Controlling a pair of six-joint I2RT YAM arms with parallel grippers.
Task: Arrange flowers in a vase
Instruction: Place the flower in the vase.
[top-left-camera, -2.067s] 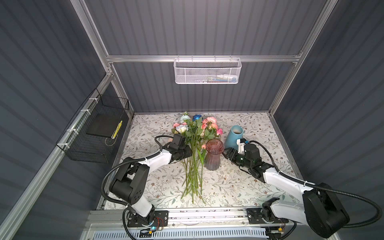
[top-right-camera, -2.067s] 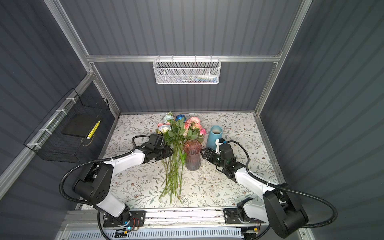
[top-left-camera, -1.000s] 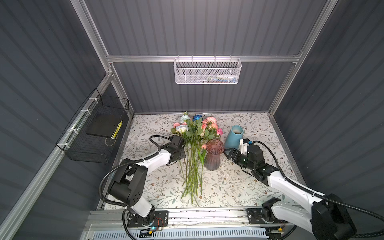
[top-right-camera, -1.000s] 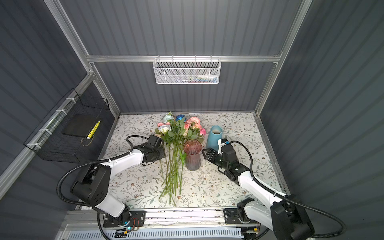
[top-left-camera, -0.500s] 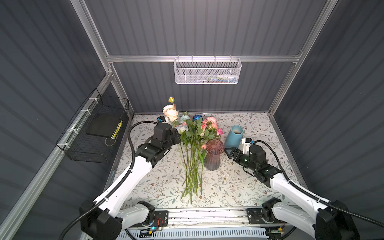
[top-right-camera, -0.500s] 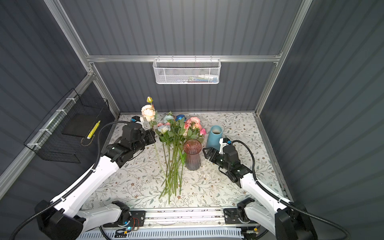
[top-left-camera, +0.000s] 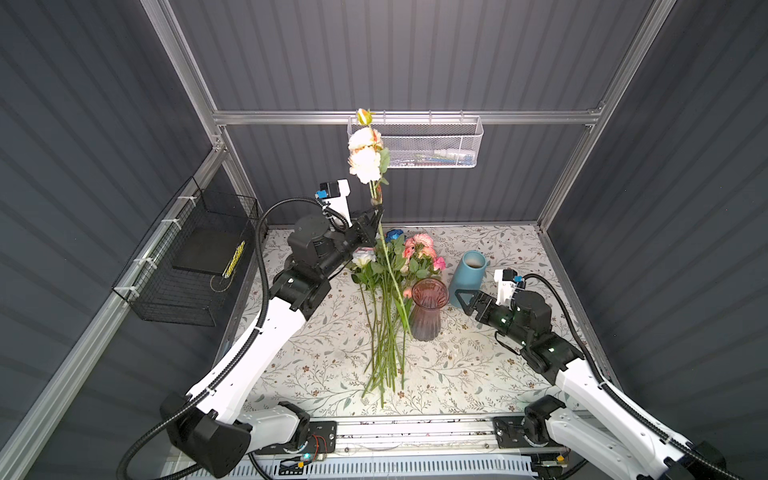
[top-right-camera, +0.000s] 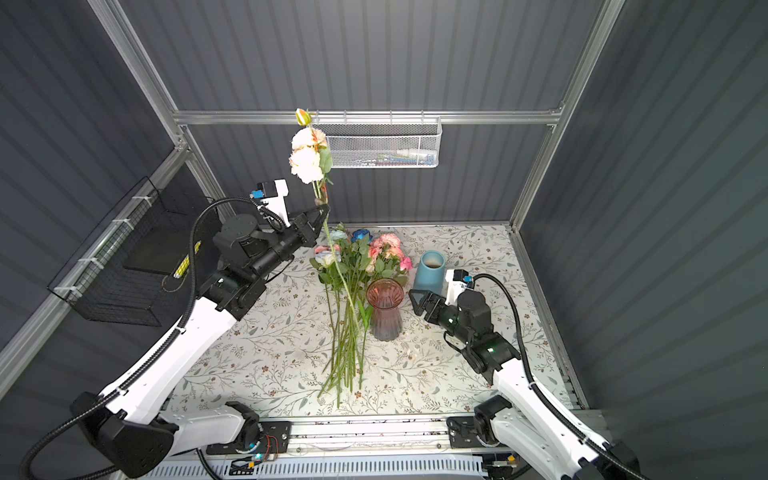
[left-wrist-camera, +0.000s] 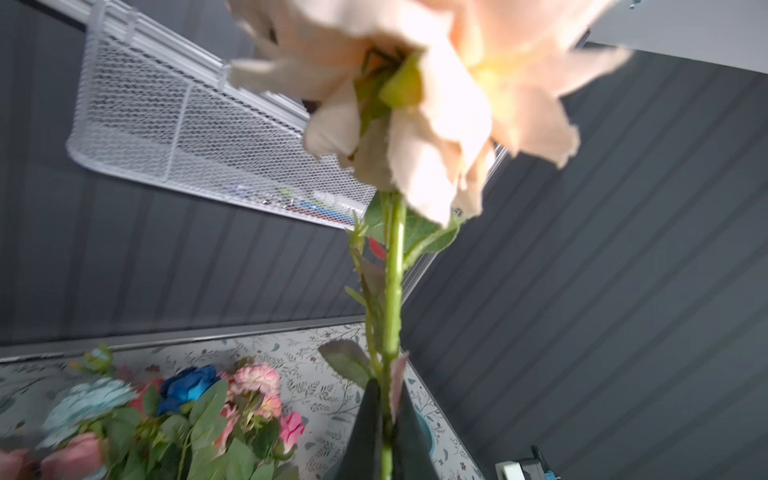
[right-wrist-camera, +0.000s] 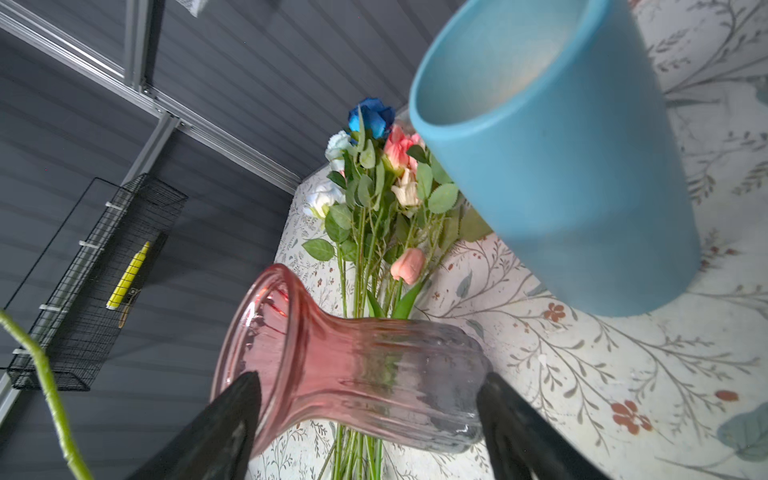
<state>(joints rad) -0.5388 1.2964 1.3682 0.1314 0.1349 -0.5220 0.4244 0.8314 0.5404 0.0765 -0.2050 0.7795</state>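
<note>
Up high!
Left gripper (top-left-camera: 377, 211) pinches the tall cream cloth flower (top-left-camera: 365, 160), maybe going into the ribbed pink glass vase (top-left-camera: 427, 311); right gripper (top-left-camera: 458, 297), spread wide, sits beside it.

Enclosure: dark grey ribbed wall panels (top-left-camera: 395, 62) at the back, left and right of the frame in both top views. Bare aluminium posts (top-left-camera: 183, 62) run up the corners; an aluminium crossbar (top-left-camera: 291, 117) spans the back wall, upper centre. A white mesh basket (top-left-camera: 436, 145) hangs from the crossbar; its contents are too small to identify. A black wire basket (top-left-camera: 187, 270) hangs at mid-left, holding a flat black slab (top-left-camera: 212, 253) and a yellow stick-like item (top-left-camera: 232, 259). The table is covered by a pale cloth (top-left-camera: 478, 365) printed with leafy sprigs. A metal rail (top-left-camera: 415, 432) runs along the bottom edge. Light is even.
</note>
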